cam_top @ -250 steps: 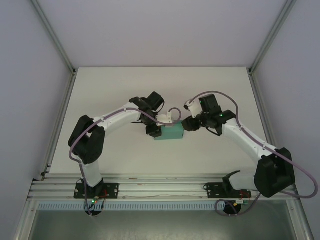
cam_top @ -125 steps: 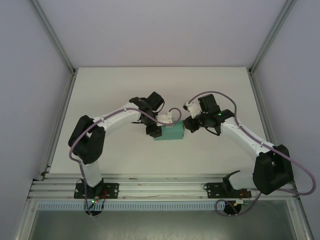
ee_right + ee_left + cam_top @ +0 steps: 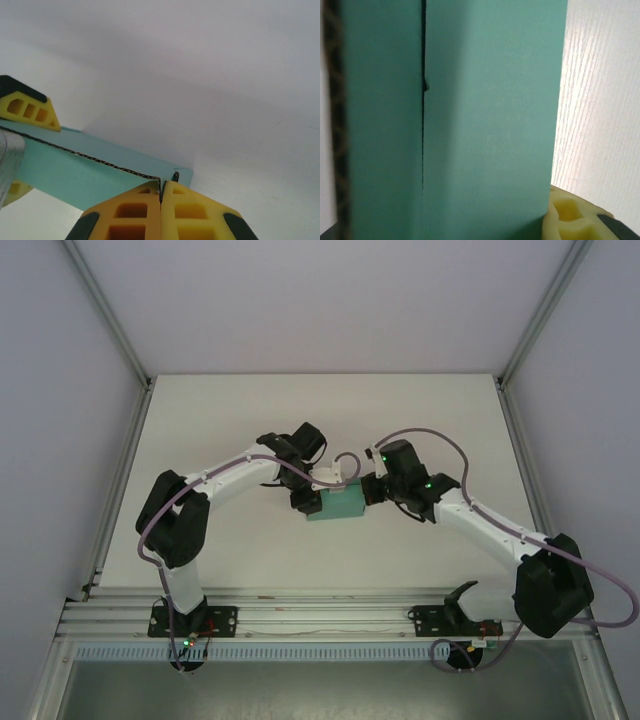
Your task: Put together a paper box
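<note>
Open table [image 3: 220,420] around paper box [image 3: 338,506]

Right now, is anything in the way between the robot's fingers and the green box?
No, nothing visible. The left fingers clamp the paper box from both sides, and the shut right fingers touch its edge.

A white desk [image 3: 300,420] sits inside pale grey walls [image 3: 320,300], with aluminium posts [image 3: 108,312] at its far corners and a slotted rail [image 3: 330,617] along its near edge.
</note>
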Motion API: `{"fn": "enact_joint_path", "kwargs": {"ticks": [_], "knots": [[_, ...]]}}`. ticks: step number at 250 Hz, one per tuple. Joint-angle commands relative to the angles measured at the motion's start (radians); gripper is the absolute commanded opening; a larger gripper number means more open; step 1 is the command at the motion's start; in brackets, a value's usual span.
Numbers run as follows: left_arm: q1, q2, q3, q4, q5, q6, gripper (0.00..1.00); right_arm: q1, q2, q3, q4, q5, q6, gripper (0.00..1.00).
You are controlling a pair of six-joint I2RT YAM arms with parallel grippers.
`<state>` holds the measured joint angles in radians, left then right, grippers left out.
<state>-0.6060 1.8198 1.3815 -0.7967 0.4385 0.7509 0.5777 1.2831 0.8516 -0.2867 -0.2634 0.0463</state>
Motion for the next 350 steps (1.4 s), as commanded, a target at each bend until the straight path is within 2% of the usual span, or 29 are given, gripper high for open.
{"fn": "enact_joint_path", "kwargs": {"ticks": [1,110,132,178,218,230,244,271,281,283,314,350], "knots": [[-0.008,0.028,-0.005,-0.020,0.006,-0.006,0.34,0.042,-0.023,-0.045,0.152,0.010,0.091,0.00],[-0.008,0.030,-0.009,-0.010,0.009,-0.019,0.37,0.054,-0.061,-0.274,0.352,-0.016,-0.070,0.00],[-0.008,0.027,-0.009,-0.009,0.006,-0.021,0.37,0.055,-0.078,-0.298,0.343,0.022,-0.088,0.00],[-0.007,0.023,-0.008,0.000,0.009,-0.030,0.41,0.059,-0.085,-0.372,0.436,-0.024,-0.079,0.00],[-0.007,0.015,-0.001,0.007,0.006,-0.048,0.53,0.067,-0.083,-0.380,0.459,-0.014,-0.074,0.00],[-0.008,0.010,-0.001,0.012,0.003,-0.053,0.59,0.069,-0.086,-0.380,0.460,-0.010,-0.073,0.00],[-0.007,-0.004,-0.003,0.019,0.003,-0.061,0.61,0.072,-0.090,-0.379,0.459,-0.008,-0.074,0.00],[-0.007,-0.037,-0.008,0.052,-0.008,-0.087,0.77,0.079,-0.089,-0.363,0.426,0.024,-0.062,0.00],[-0.008,-0.051,-0.009,0.061,-0.010,-0.097,0.98,0.083,-0.086,-0.356,0.410,0.043,-0.057,0.00],[-0.006,-0.054,-0.011,0.062,-0.009,-0.098,0.99,0.083,-0.085,-0.354,0.409,0.047,-0.056,0.00],[-0.008,-0.119,-0.025,0.104,-0.031,-0.156,1.00,0.099,-0.071,-0.339,0.385,0.102,-0.043,0.00],[-0.009,-0.228,-0.102,0.207,-0.133,-0.283,1.00,0.110,-0.051,-0.332,0.403,0.145,0.003,0.00]]}}
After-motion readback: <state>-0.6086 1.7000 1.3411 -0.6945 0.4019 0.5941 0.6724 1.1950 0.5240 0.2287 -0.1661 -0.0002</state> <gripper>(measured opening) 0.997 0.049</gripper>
